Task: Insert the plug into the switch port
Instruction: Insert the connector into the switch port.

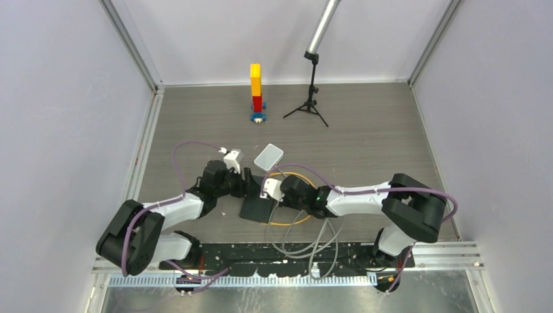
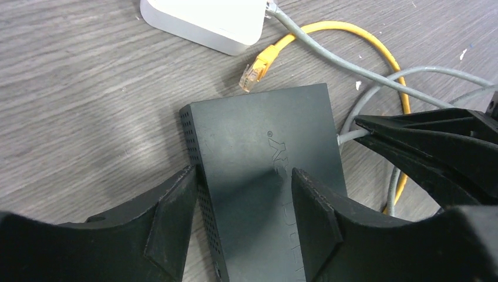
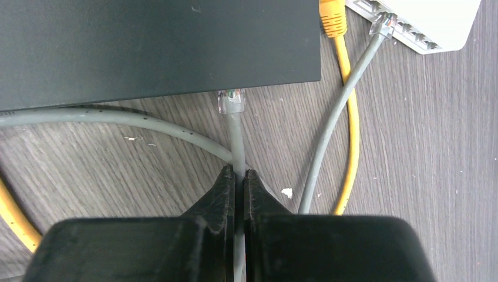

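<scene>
A low white box (image 1: 268, 156) lies beyond a flat black box (image 1: 255, 208); it also shows in the left wrist view (image 2: 199, 17). The white box's side ports (image 3: 405, 29) face my right arm, and one holds a grey cable's plug (image 3: 379, 23). My right gripper (image 3: 239, 173) is shut on another grey cable; its clear plug (image 3: 230, 101) sits against the black box's edge (image 3: 176, 53). My left gripper (image 2: 244, 176) is open, with one finger beside the black box (image 2: 264, 135) and the other over its top. A loose yellow plug (image 2: 255, 67) lies between the boxes.
A yellow cable (image 3: 351, 135) and grey cables (image 1: 306, 241) loop over the table near the arms' bases. A yellow, red and blue brick tower (image 1: 256, 91) and a small black tripod (image 1: 310, 98) stand at the back. Walls close in both sides.
</scene>
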Tool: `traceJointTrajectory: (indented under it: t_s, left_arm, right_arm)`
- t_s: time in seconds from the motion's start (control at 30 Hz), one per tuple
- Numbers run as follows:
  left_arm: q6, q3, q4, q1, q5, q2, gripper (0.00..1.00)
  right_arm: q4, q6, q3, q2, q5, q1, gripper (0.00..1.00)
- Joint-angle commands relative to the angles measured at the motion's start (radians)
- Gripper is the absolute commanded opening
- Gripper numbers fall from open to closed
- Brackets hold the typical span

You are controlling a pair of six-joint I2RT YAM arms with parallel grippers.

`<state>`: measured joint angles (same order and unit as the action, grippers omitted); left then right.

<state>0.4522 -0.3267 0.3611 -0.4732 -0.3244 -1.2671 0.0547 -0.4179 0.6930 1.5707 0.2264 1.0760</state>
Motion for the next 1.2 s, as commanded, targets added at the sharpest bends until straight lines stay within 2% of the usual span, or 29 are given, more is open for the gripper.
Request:
traceJointTrajectory:
  t_s: [0.0,0.13,0.43,0.7,0.87,1.17]
  left_arm:
    - [0.08,0.009,0.009,-0.037,-0.169,0.055,0.62]
    - [0.092,0.013,0.026,-0.035,-0.139,0.06,0.7]
    - [0.128,0.021,0.024,-0.034,-0.057,0.025,0.71]
    - [0.11,0.0,0.086,-0.034,-0.12,-0.093,0.72]
    - [0.104,-0.001,0.159,-0.042,-0.213,-0.146,0.65]
    - [0.1,0.018,0.149,-0.086,-0.238,-0.112,0.58]
  right_arm:
    - [0.144,0.04,0.029,-0.057,-0.073,0.011,0.01]
    - [0.152,0.064,0.025,-0.077,-0.102,0.034,0.01]
    - [0.149,0.095,0.014,-0.086,-0.081,0.074,0.01]
    - [0.19,0.069,0.008,-0.061,-0.09,0.074,0.0]
    - [0.235,0.051,0.012,-0.038,-0.094,0.074,0.0]
    - [0.284,0.079,0.076,0.037,-0.035,0.054,0.0]
